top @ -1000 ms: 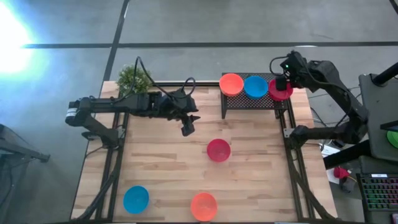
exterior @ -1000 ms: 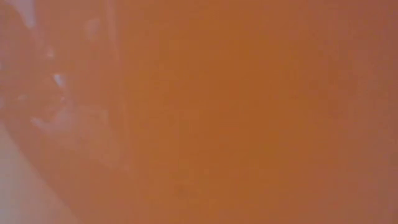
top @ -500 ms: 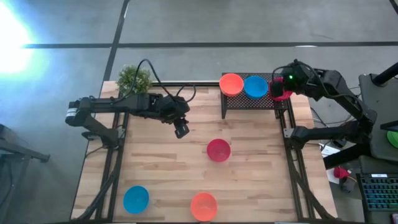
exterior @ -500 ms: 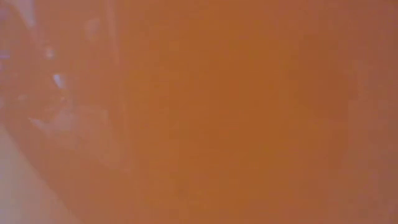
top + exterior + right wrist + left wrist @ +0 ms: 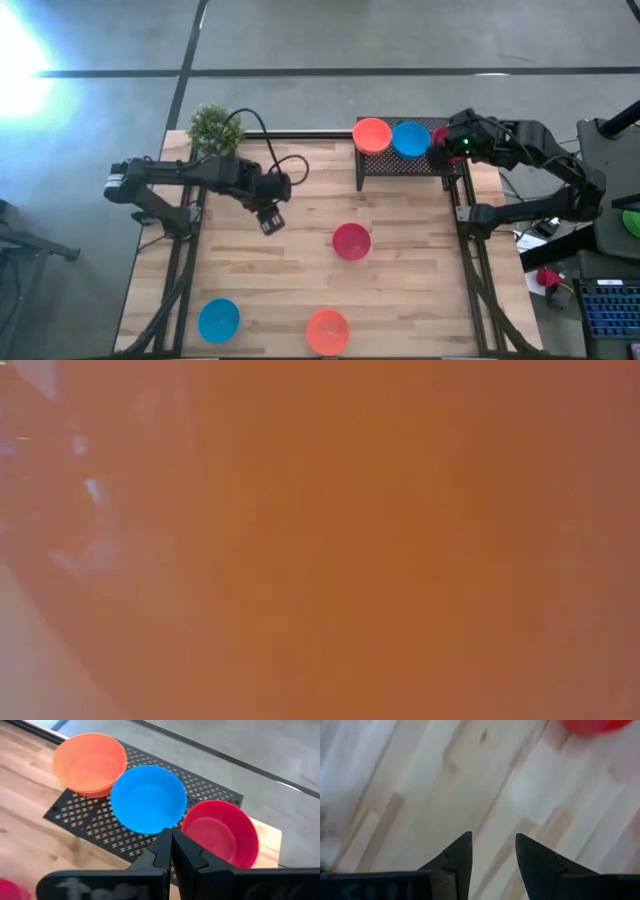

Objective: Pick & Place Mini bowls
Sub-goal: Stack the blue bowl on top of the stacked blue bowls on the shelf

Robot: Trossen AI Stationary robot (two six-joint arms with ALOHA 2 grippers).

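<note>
Three bowls (image 5: 148, 799) sit in a row on the rack (image 5: 90, 815) just beyond the right pincer (image 5: 171, 836). Three more (image 5: 351, 241) lie on the tabletop (image 5: 420, 290), well apart from the left pincer (image 5: 270, 222), a plant (image 5: 216, 127) behind it.

Grey concrete floor (image 5: 300, 40), bright glare (image 5: 15, 60)
</note>
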